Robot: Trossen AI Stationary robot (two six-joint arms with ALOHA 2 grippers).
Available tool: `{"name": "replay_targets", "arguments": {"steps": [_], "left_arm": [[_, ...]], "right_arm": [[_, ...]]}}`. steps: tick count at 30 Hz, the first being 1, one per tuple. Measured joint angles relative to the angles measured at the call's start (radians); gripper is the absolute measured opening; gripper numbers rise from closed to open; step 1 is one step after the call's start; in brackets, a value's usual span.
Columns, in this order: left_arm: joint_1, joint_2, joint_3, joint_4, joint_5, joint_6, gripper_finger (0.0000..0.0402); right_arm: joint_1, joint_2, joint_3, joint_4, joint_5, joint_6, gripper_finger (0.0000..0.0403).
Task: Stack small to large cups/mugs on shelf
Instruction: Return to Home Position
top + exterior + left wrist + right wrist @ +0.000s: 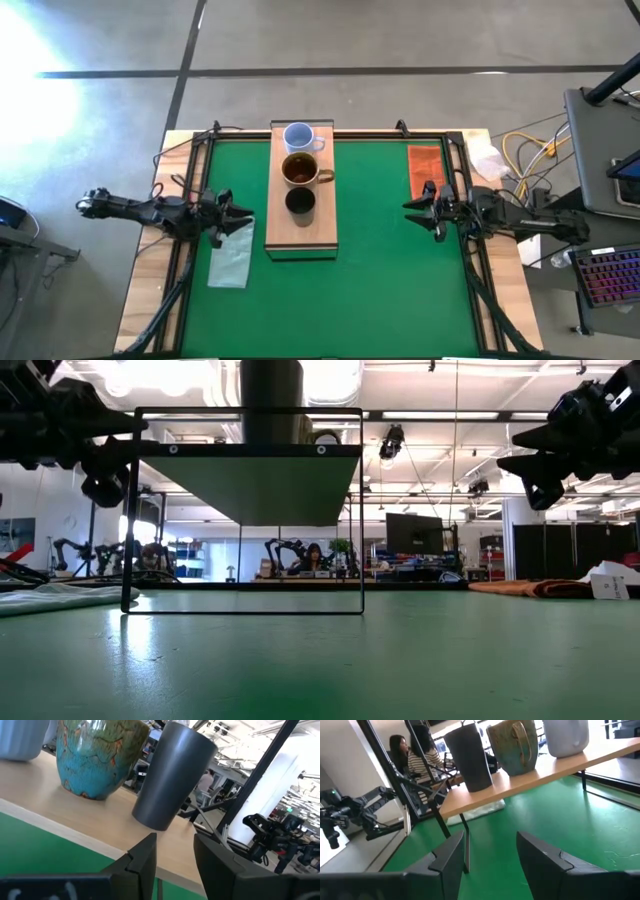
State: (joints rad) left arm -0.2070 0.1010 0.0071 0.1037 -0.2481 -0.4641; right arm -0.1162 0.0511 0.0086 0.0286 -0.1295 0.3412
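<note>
The light-wood shelf (pixel 300 225) stands on thin legs over the green table. On its top stand three vessels in a row: the pale blue-grey mug (pixel 299 137) at the far end, the brown/gold mug (pixel 300 169) in the middle, the small black cup (pixel 300 201) nearest. In the left wrist view the middle mug (pixel 97 755) shows teal and brown beside the black cup (pixel 172 775). My left gripper (pixel 243 212) is open at the table's left, apart from the shelf. My right gripper (pixel 412 208) is open at the table's right.
A pale green cloth (pixel 231 254) lies under my left gripper. An orange-brown cloth (pixel 425 166) lies at the far right. A black frame (pixel 466 200) runs round the green mat. People sit in the room beyond the table (pixel 415 750).
</note>
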Motion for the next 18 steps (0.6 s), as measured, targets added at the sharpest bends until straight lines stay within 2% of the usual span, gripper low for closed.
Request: {"name": "replay_targets", "arguments": {"steps": [18], "left_arm": [[0.0,0.056,-0.002,0.0,0.0,0.0,0.0116]], "right_arm": [[0.0,0.004,0.0,0.001,0.0,0.0,0.0173]]}}
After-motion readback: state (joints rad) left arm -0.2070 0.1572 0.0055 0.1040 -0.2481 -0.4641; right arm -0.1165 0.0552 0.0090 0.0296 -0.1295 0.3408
